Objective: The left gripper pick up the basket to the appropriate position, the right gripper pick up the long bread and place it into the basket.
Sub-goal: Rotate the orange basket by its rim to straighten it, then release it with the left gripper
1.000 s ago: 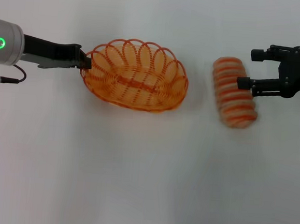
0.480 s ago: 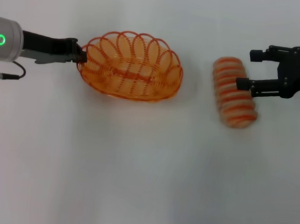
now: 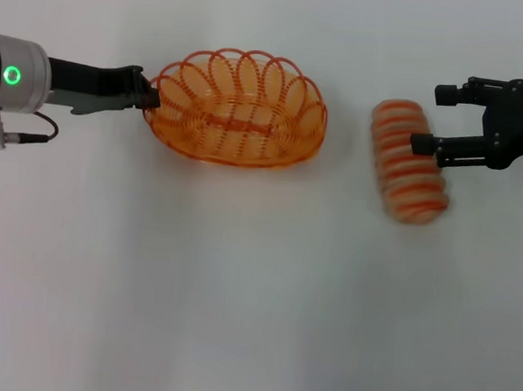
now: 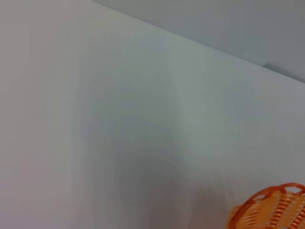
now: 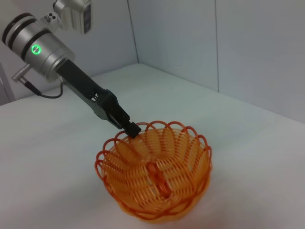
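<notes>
Table (image 3: 236, 293): white, bare surface nearest the robot; it carries everything else.

Bread (image 3: 407, 162): lies on the table to the right, long axis running near to far, tilted a little; pale tan with orange-red crosswise stripes. Well apart from the basket, with bare table between them. It is outside the basket.

Right gripper (image 3: 430, 118): comes in from the right edge at the level of the bread. Fingers spread wide; the nearer finger (image 3: 437, 146) reaches over the bread's right side, the farther one sits just beyond the bread's far end. Whether the nearer finger touches the bread cannot be told. The bread is not clamped.

Basket (image 3: 236, 112): orange wire oval with a looped scalloped rim, left of centre, empty. In the right wrist view (image 5: 157, 176) it sits upright, or nearly so, and whether its base rests on the table cannot be told. The left wrist view shows only a bit of its rim (image 4: 271, 210).

Left gripper (image 3: 148, 98): reaches in from the left, fingers pinched narrowly on the basket's left rim; the right wrist view (image 5: 133, 129) shows the tips closed over a rim loop.

Left arm (image 3: 13, 76): silver-grey joint with a lit green ring at the left edge.

Walls (image 5: 238, 43): pale, plain, behind the table's far edge.
</notes>
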Action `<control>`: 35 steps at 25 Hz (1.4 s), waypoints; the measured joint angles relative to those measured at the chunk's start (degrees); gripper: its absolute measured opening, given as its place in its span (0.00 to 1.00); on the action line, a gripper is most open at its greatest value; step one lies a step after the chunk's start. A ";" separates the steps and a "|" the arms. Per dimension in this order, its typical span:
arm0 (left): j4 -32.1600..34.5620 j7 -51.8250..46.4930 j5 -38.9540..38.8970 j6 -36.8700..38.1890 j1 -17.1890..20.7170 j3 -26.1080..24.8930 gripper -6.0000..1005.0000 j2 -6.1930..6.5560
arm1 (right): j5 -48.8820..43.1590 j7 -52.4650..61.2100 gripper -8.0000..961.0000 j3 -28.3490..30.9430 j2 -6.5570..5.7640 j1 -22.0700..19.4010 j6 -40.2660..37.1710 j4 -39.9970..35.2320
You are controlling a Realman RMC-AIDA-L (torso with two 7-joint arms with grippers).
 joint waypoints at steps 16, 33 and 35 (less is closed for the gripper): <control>-1.09 0.11 -1.45 -2.82 1.27 0.96 0.08 0.00 | 0.00 0.00 0.93 -0.06 0.09 0.11 0.00 0.00; -0.91 0.48 -1.90 -2.67 1.23 1.85 0.14 0.05 | 0.00 0.00 0.93 -0.06 0.09 0.25 0.16 0.00; -0.82 0.80 -1.96 -2.55 1.23 1.87 0.19 0.07 | 0.00 0.00 0.93 -0.06 0.09 0.25 0.20 0.00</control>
